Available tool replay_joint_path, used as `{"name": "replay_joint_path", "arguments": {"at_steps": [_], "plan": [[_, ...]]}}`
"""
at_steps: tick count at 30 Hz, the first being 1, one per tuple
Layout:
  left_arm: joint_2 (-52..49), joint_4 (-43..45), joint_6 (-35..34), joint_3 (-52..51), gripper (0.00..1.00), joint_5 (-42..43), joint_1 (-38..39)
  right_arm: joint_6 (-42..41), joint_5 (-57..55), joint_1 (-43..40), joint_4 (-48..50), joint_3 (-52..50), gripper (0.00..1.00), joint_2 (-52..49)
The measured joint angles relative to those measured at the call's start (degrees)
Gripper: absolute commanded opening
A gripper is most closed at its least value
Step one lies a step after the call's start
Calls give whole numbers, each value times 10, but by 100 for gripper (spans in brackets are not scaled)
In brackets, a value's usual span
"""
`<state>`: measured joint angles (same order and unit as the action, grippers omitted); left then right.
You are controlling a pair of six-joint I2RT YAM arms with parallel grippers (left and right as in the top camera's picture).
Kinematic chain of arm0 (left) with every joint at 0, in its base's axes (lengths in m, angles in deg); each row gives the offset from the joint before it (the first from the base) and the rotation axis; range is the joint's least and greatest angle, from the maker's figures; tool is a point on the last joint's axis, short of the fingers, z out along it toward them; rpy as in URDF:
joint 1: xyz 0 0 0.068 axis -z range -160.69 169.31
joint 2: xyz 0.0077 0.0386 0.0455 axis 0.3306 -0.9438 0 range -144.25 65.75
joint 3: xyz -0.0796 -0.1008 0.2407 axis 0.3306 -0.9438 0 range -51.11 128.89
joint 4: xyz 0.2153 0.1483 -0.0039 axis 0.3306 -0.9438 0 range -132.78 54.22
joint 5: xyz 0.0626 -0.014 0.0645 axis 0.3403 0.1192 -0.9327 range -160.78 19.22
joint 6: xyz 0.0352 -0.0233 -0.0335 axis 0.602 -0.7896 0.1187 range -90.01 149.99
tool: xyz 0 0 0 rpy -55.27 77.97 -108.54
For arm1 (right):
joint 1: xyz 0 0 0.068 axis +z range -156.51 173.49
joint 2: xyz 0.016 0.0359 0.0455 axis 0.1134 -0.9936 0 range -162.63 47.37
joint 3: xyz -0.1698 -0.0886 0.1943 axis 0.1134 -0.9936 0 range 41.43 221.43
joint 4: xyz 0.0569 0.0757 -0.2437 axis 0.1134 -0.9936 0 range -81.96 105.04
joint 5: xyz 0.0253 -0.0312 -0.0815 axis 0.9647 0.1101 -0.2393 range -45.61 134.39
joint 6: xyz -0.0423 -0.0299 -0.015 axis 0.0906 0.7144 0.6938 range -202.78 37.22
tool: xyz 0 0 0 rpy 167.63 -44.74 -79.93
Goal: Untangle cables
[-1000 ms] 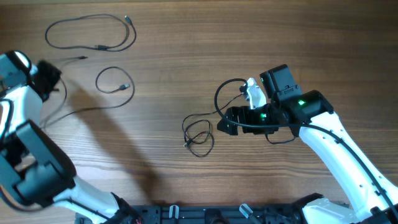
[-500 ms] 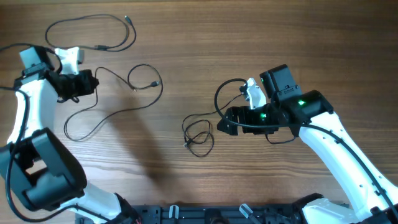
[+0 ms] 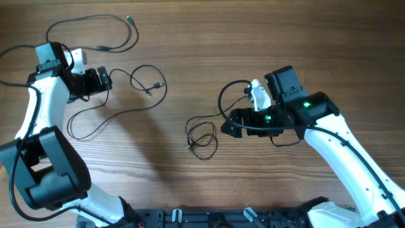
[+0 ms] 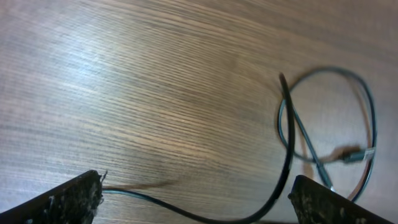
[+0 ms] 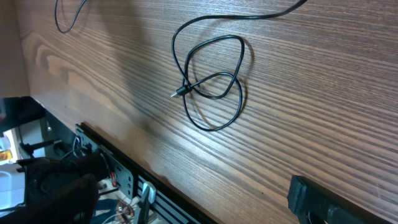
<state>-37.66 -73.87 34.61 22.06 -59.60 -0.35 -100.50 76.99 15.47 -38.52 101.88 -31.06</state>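
Cables, three: thin black flexible cords, round in section and matte, with small silver-tipped plugs. All but the left one, which arches up at the left hand, lie flat on the desk, a brown wood-grain top with fine straight lines and a soft sheen. Far cable: one wide, shallow loop at the far left corner. Left cable: a small curl just beside the left hand, with a long tail sweeping in an arc toward the near edge. It runs between that hand's widely spread fingers, which do not clamp it. Centre cable: two overlapping loops at mid-desk with the plug at their crossing, near the right hand, whose fingers are spread with nothing between them.
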Motion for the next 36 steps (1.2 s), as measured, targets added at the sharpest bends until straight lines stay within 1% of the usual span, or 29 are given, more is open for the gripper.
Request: {"name": "replay_joint_path", "arguments": {"at_steps": [2, 4, 5, 9, 11, 12, 13, 14, 15, 16, 17, 18, 20, 22, 23, 25, 26, 27, 28, 29, 30, 31, 32, 33, 36], "plan": [[0, 2, -70, 0, 100, -7, 0, 0, 0, 0, 0, 0, 100, 0], [0, 1, -107, 0, 100, -23, 0, 0, 0, 0, 0, 0, 100, 0], [0, -5, -116, 0, 100, -52, 0, 0, 0, 0, 0, 0, 100, 0], [0, -31, -130, 0, 100, -233, -3, 2, 0, 0, 1, 0, 100, 0], [0, -42, -131, -1, 100, -266, -15, 4, 0, 0, 3, 0, 100, 0], [0, -42, -132, -1, 100, -264, -26, 10, 0, 0, 3, 0, 100, 0], [0, -42, -132, -1, 100, -242, -38, 12, 0, 0, 3, 0, 100, 0], [0, -41, -134, -1, 100, -215, -50, 14, 0, 0, 3, 0, 100, 0], [0, -39, -134, -1, 100, -156, -71, 15, 0, 0, 3, 0, 100, 0], [0, -46, -136, 0, 98, -127, -90, 15, 0, 0, 3, 0, 100, 0], [0, -55, -136, 0, 98, -117, -105, 15, 0, 0, 2, 0, 100, 0], [0, -82, -136, -1, 98, -117, -130, 15, 0, 0, 2, 0, 100, 0], [0, -110, -136, -1, 98, -133, -168, 16, 0, 0, 9, 0, 100, 0], [-5, -140, -136, -3, 90, -145, -200, 16, 0, 0, 26, 0, 100, 0], [-12, -141, -136, -10, 87, -151, -211, 15, 0, 0, 30, 0, 100, 0], [-19, -134, -138, -23, 85, -153, -213, 15, 0, 0, 31, 0, 100, 0], [-29, -107, -138, -47, 85, -151, -209, 15, 0, 0, 32, 0, 100, 0], [-36, -78, -133, -72, 85, -130, -205, 16, 0, 0, 32, 0, 100, 0], [-42, -70, -121, -87, 80, -114, -201, 16, 0, 0, 32, 0, 100, 0], [-40, -62, -113, -88, 69, -100, -197, 16, 0, 0, 31, 0, 100, 0], [-39, -56, -108, -88, 49, -92, -197, 15, 0, 0, 31, 0, 100, 0], [-39, -51, -104, -88, 31, -90, -197, 15, 0, 0, 31, 0, 100, 0], [-39, -47, -102, -88, 10, -87, -197, 15, 0, 0, 31, 0, 100, 0], [-40, -36, -97, -88, 4, -84, -197, 15, 0, 0, 31, 0, 100, 0], [-41, -9, -93, -91, 4, -102, -197, 15, 0, 0, 31, 0, 99, 0]]}}
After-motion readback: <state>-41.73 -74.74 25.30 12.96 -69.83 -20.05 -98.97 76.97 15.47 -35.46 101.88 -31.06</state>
